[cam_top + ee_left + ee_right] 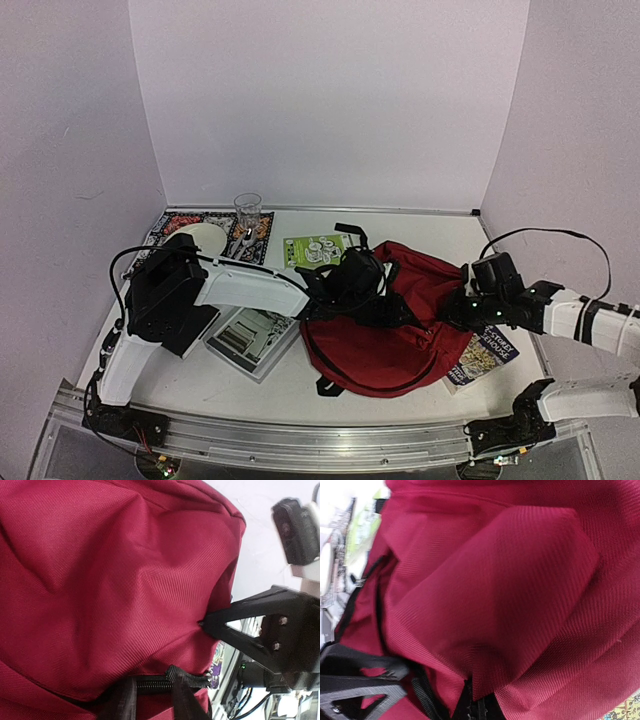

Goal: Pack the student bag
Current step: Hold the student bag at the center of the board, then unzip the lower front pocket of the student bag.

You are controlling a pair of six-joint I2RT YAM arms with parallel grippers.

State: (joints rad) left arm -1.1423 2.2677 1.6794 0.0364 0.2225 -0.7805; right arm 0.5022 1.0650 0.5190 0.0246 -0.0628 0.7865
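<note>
The bag lies flat on the table, right of centre and toward the near edge, with its black straps on the left and near sides. Its right edge covers part of a book.

The left pincer is over the middle of the bag. The left wrist view shows both its black fingers by the zip. The fingers are apart.

The right pincer is against the bag's right edge, its fingers together. The right wrist view shows one finger low beside a fold of fabric. Whether cloth is caught cannot be told.

Left of the bag a flat case lies near the left arm. Beyond it are a green leaflet and a patterned mat carrying a plate and a glass.
</note>
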